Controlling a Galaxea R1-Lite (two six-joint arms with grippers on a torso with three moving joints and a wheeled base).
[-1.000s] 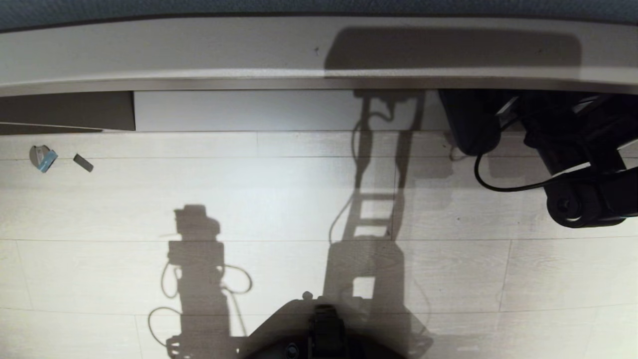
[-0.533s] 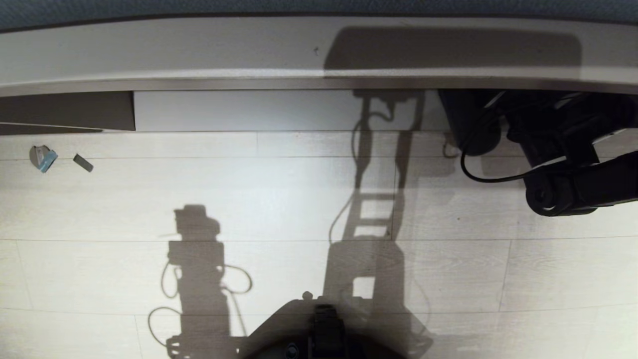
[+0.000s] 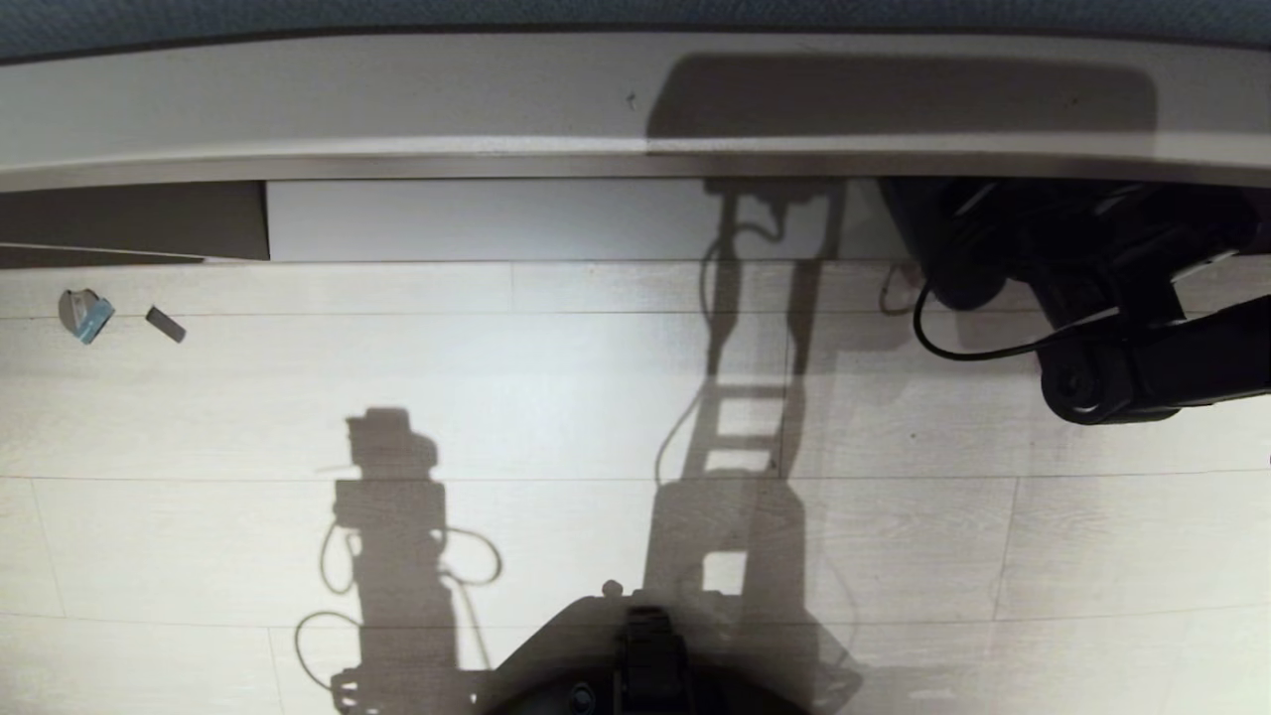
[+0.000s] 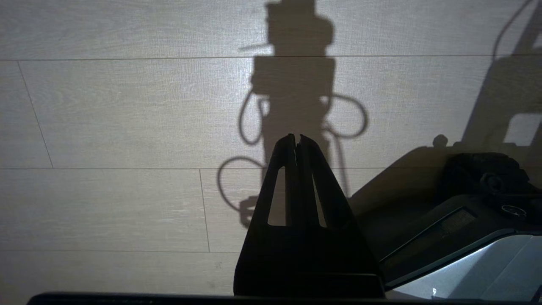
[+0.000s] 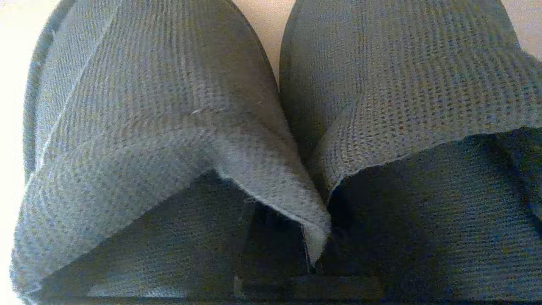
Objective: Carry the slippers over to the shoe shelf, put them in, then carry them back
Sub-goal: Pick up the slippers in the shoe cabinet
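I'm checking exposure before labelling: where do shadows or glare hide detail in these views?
Head view: hard robot shadows cross the floor; the right arm is a dark silhouette. Left wrist view: the end effector is backlit black. Right wrist view: the slippers fill the frame, background blown white.

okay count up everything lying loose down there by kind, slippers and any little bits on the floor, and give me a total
Slippers: 2, side by side, uppers pinched together in the right gripper.
Small grey-and-blue scrap: 1, on the floor.
Small dark strip: 1, beside that scrap.
Total: 4

Right arm (image 3: 1142,328) reaches forward, fingers pinched shut; left gripper (image 4: 296,142) parked, closed
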